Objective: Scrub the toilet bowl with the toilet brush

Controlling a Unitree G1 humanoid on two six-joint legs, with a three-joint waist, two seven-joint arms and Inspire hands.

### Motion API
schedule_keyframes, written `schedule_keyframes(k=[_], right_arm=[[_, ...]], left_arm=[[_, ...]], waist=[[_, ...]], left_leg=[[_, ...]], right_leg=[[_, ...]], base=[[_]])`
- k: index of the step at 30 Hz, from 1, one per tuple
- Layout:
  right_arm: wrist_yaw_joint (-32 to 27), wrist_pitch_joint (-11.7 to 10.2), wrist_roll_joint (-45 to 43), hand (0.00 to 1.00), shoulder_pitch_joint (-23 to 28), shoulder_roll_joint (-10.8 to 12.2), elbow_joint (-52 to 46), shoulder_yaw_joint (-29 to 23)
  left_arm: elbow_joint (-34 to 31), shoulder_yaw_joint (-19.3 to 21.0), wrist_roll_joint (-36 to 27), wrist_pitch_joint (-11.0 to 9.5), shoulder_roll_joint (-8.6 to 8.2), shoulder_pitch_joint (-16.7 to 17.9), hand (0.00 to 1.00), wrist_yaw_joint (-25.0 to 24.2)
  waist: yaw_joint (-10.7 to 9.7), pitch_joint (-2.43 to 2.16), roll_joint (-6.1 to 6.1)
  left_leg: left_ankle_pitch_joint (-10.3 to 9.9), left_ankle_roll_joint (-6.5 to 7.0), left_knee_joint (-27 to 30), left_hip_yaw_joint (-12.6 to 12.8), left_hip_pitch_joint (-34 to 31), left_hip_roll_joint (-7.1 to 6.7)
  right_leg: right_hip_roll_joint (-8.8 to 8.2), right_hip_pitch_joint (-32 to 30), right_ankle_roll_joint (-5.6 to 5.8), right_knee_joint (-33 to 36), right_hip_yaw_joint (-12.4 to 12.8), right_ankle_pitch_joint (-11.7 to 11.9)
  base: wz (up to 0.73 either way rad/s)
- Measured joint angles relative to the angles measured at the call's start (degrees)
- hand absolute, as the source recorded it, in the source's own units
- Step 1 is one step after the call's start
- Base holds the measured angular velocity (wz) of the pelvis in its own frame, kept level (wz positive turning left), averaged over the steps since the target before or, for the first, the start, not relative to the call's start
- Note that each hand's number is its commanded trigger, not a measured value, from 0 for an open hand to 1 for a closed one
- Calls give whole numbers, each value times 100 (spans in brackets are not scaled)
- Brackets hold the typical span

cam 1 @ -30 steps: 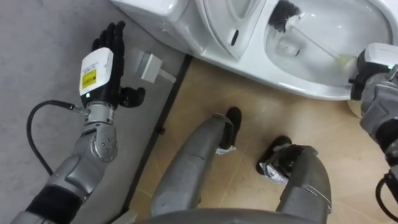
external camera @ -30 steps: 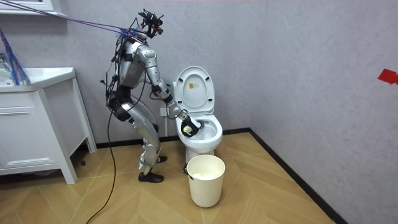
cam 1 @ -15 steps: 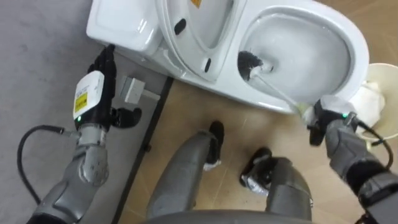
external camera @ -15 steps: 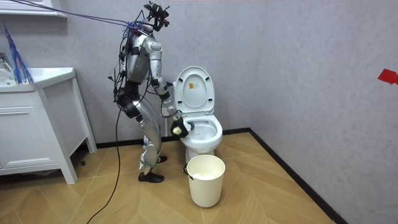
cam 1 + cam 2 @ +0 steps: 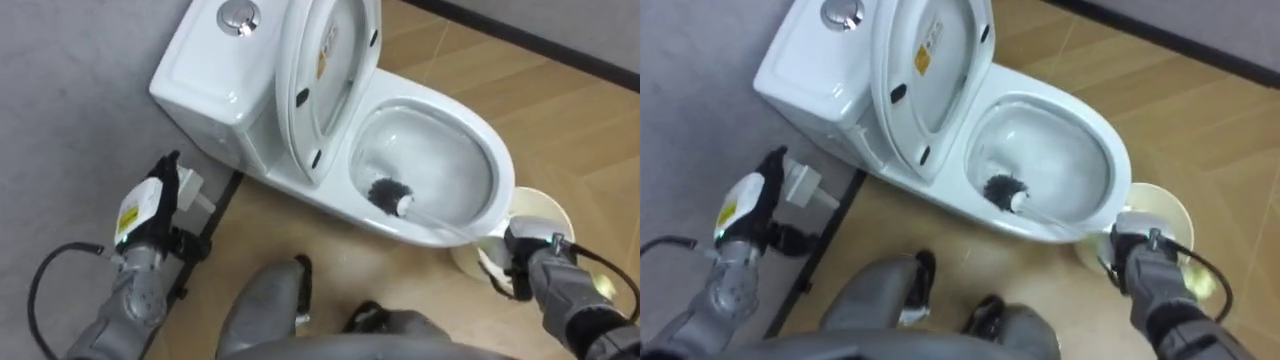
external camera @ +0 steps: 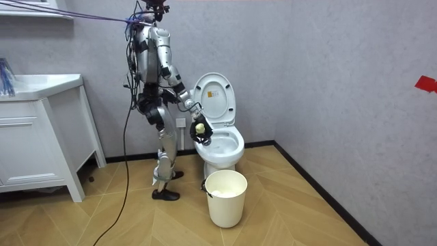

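Left hand (image 5: pixel 150 205): idle, low beside the cistern (image 5: pixel 205 85), close to the wall. Fingers (image 5: pixel 170 170) straight, holding nothing. Small white fitting just beside it, possibly a socket or valve; too indistinct to confirm.

Cistern at upper left, seat and lid (image 5: pixel 330 70) raised against it, bowl (image 5: pixel 495 165) open to the right.

Toilet brush (image 5: pixel 385 195): bristle end inside the bowl, against the near-left inner wall. Handle (image 5: pixel 440 222) running out over the near rim, down and to the right.

Right hand (image 5: pixel 528 262): outside the bowl by the near rim, fingers curled round the handle's end. Waste bin (image 5: pixel 548 208) on the floor just behind that hand.

Progress: scrubbing judged under way, mid-task. Brush gripped and in contact with the bowl wall. No telling from these views how much of the wall is covered. Presumably left to do: the remaining wall, then withdrawal of the brush.

Change over the last second: bristle end kept on the bowl's left side, drawn slightly toward the near wall. In the room view, stance raised from a forward bend over the bowl to nearly upright beside it, and right hand lifted from inside the bowl to rim level. Eye views shifted as a whole; attribute to head movement, not to the toilet.
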Motion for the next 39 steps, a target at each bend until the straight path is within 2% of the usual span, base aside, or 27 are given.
schedule_keyframes(k=[3,6,7,8,9,11,13,16,18,19,21,22,24,27,31,32,33,34,35,39], right_arm=[[101,-108,2,100,393,132,-49,-336],[244,-124,176,100,725,280,-157,-562],[249,-128,283,100,793,298,-195,-568],[258,-178,418,100,933,344,-222,-599],[258,-219,523,100,1055,447,-282,-759],[243,-236,779,100,1185,603,-263,-971],[229,-245,1066,100,1306,730,-246,-1127],[110,-285,1731,100,1510,882,-228,-1549],[-132,-367,2389,100,1681,953,-235,-2079],[-202,-385,2541,100,1731,981,-238,-2228],[-456,-410,2970,100,1845,1076,-95,-2715],[-517,-411,3057,100,1862,1098,-23,-2810],[-743,-408,3378,100,1996,1179,64,-3088],[-922,-388,3539,100,2068,1287,331,-3331],[-1100,-351,3602,100,2065,1440,537,-3441],[-1181,-350,3663,100,2101,1485,624,-3448],[-1214,-335,3707,66,2098,1530,655,-3448],[-1215,-335,3723,13,2105,1547,663,-3446],[-1215,-329,3754,0,2120,1590,674,-3445],[-1209,-216,3931,0,2119,1684,780,-3443]], left_arm=[[101,236,177,101,-65,476,0,-271],[400,568,150,265,-344,749,0,-440],[529,599,147,298,-395,754,0,-474],[728,677,156,377,-493,793,0,-561],[882,813,154,440,-618,824,0,-647],[1144,916,86,550,-743,840,0,-787],[1331,1053,20,638,-836,841,0,-892],[1405,1512,-262,749,-1023,902,0,-1004],[1554,1902,-447,763,-1178,905,0,-1002],[1586,1956,-477,773,-1194,911,0,-1002],[1802,2197,-583,807,-1224,913,0,-998],[1879,2256,-602,817,-1231,910,0,-999],[2074,2417,-598,904,-1289,865,0,-1003],[2221,2633,-576,990,-1383,776,0,-1054],[2348,2683,-576,1103,-1424,620,0,-1068],[2366,2681,-576,1127,-1451,585,0,-1065],[2436,2677,-576,1144,-1475,534,0,-1064],[2447,2677,-571,1157,-1492,527,0,-1064],[2447,2677,-568,1182,-1518,526,0,-1064],[2446,2678,-566,1290,-1522,506,0,-1113]], waist=[[-18,-33,-37],[-33,-75,-46],[-41,-75,-47],[-77,-49,-93],[-149,-49,-102],[-197,-48,-120],[-348,-50,-146],[-472,-44,-179],[-644,-43,-162],[-683,-46,-162],[-922,-48,-153],[-951,-70,-160],[-1080,-77,-158],[-1149,-79,-128],[-1284,-90,-58],[-1365,-109,-20],[-1395,-109,24],[-1405,-106,47],[-1418,-104,84],[-1455,-102,100]], left_leg=[[-2,-8,-321,23,473,-50],[2,-13,-578,39,885,-122],[2,-14,-629,58,967,-132],[4,-17,-753,107,1159,-173],[4,-19,-856,114,1335,-185],[-20,-34,-958,177,1536,-194],[-28,-44,-999,186,1662,-209],[-34,-52,-1054,320,1910,-206],[-56,-80,-1224,451,2143,-181],[-62,-88,-1261,461,2194,-179],[-81,-105,-1347,495,2357,-176],[-85,-111,-1366,510,2388,-175],[-111,-127,-1405,613,2520,-167],[-139,-152,-1411,773,2604,-114],[-183,-183,-1396,885,2655,-43],[-190,-186,-1398,918,2673,-23],[-192,-189,-1413,956,2714,12],[-196,-196,-1426,979,2736,18],[-200,-203,-1453,1045,2779,30],[-221,-232,-1467,1129,2839,33]], right_leg=[[58,483,58,-425,-13,82],[48,882,120,-664,-1,91],[47,962,125,-707,11,94],[45,1102,148,-810,21,97],[37,1268,177,-900,25,87],[34,1431,198,-977,77,76],[40,1540,208,-982,162,69],[47,1708,213,-1039,431,66],[84,1813,212,-1160,631,66],[91,1840,212,-1178,667,66],[121,1939,212,-1213,776,66],[129,1957,212,-1232,804,66],[158,2030,211,-1257,937,67],[208,2030,178,-1253,1129,90],[268,2025,144,-1257,1278,115],[276,2027,139,-1257,1300,123],[279,2035,138,-1244,1335,123],[287,2035,136,-1240,1375,124],[304,2031,133,-1235,1453,126],[335,2029,121,-1241,1585,129]], base=[[3],[0],[0],[0],[0],[-11],[-10],[-28],[-36],[-28],[-20],[-21],[-26],[-32],[-23],[-17],[-18],[-26],[-28],[-18]])
